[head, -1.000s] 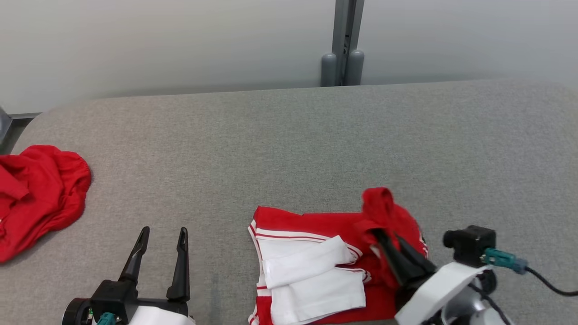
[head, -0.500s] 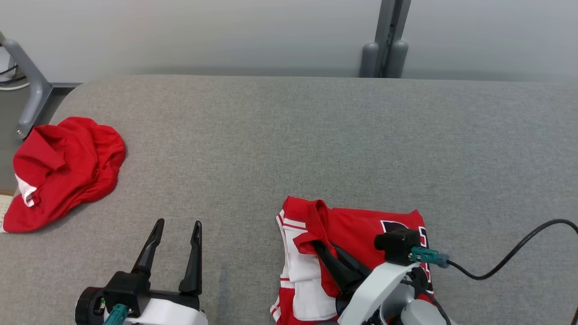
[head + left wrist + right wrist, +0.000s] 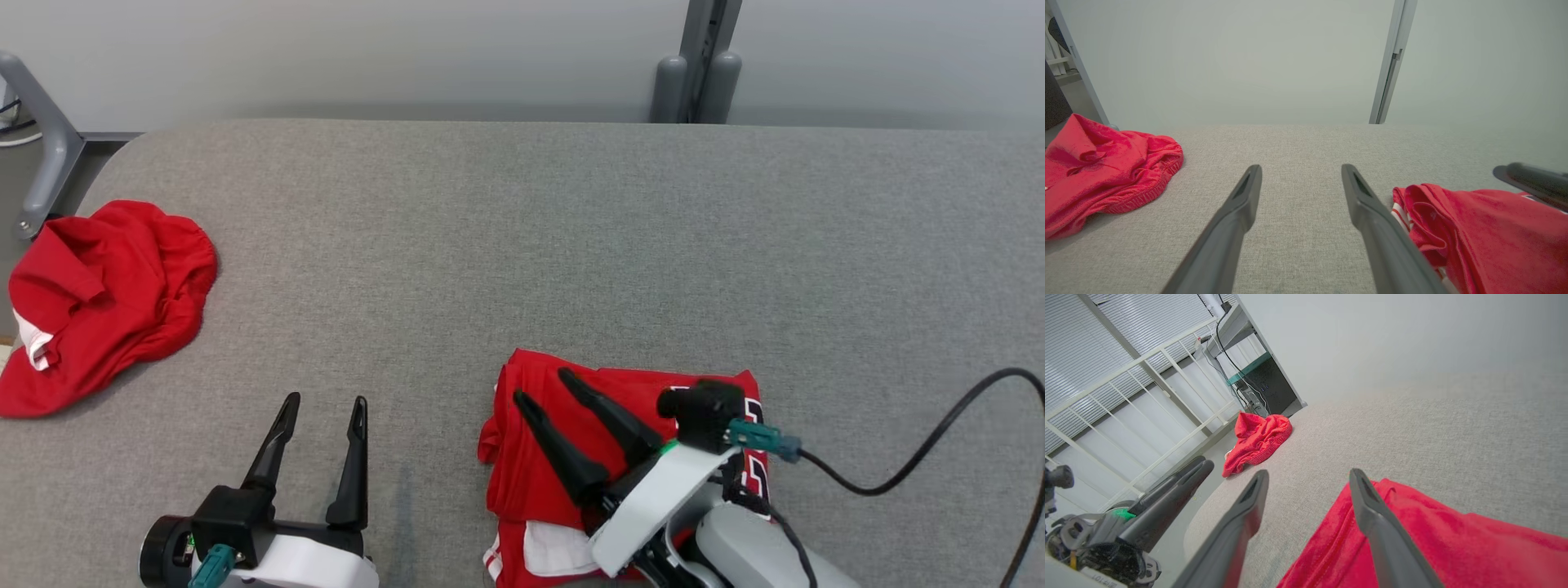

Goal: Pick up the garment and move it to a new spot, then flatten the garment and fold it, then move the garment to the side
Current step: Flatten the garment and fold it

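The folded red garment (image 3: 637, 388) is found at about 5 o'clock on the grey table (image 3: 522, 245), close to the near edge, with a bit of white trim peeking out at its 6 o'clock side. The right gripper (image 3: 540, 385) is laid over it, fingers spread wide and nothing gripped. The tips are pointed toward 10 o'clock, ending by the garment's 10 o'clock corner.

In the right wrist view one finger (image 3: 1372, 514) is seen above the red fabric and the other past its edge over bare table. Whether fabric is actually touched can't be told, tbh.

The left gripper (image 3: 326, 400) is parked at 7 o'clock, fingers spread too and empty, well apart from the garment. A red cloth heap (image 3: 106, 302) is slumped at 9 o'clock by the table's edge. A black cable (image 3: 898, 482) is trailed off the right wrist toward 3 o'clock. A grey post (image 3: 694, 73) is seen behind the table at 1 o'clock.
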Available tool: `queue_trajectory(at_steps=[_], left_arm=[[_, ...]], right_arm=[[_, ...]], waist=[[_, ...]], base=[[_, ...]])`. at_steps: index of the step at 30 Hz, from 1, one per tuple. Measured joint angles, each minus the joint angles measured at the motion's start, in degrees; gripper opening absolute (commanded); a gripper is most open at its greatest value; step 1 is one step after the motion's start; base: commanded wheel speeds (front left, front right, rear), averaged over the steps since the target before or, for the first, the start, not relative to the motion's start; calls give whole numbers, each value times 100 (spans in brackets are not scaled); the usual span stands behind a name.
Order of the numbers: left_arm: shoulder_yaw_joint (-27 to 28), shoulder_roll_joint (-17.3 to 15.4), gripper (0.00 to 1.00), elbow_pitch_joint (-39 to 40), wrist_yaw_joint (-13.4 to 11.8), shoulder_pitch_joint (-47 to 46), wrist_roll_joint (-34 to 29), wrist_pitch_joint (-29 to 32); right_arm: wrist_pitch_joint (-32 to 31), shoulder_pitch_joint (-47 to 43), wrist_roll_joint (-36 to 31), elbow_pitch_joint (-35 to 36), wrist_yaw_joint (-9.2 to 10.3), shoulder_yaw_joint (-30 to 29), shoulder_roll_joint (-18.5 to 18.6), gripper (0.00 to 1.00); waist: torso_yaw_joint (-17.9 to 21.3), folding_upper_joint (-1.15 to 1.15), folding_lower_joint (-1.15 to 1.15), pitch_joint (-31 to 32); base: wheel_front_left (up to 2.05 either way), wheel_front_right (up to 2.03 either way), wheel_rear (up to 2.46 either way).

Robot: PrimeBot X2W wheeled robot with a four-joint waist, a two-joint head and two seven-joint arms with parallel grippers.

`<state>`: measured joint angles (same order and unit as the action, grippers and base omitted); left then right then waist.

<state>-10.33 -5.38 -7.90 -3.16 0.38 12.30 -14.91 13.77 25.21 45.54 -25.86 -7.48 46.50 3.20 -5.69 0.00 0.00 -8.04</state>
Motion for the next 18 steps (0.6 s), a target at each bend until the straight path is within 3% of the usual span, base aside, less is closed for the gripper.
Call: queue_trajectory(at_steps=[9, 18], left_arm=[[75, -68, 100, 14, -52, 1, 1, -7], [265, -179, 100, 88, -145, 132, 87, -8]], right_arm=[[118, -242, -485, 795, -1, -1311, 465, 100], [121, -1378, -1499, 1372, -1, -3052, 904, 100]], waist=[[204, 0, 0, 54], [396, 0, 0, 258]], base=[[0, 0, 0], [0, 0, 0]])
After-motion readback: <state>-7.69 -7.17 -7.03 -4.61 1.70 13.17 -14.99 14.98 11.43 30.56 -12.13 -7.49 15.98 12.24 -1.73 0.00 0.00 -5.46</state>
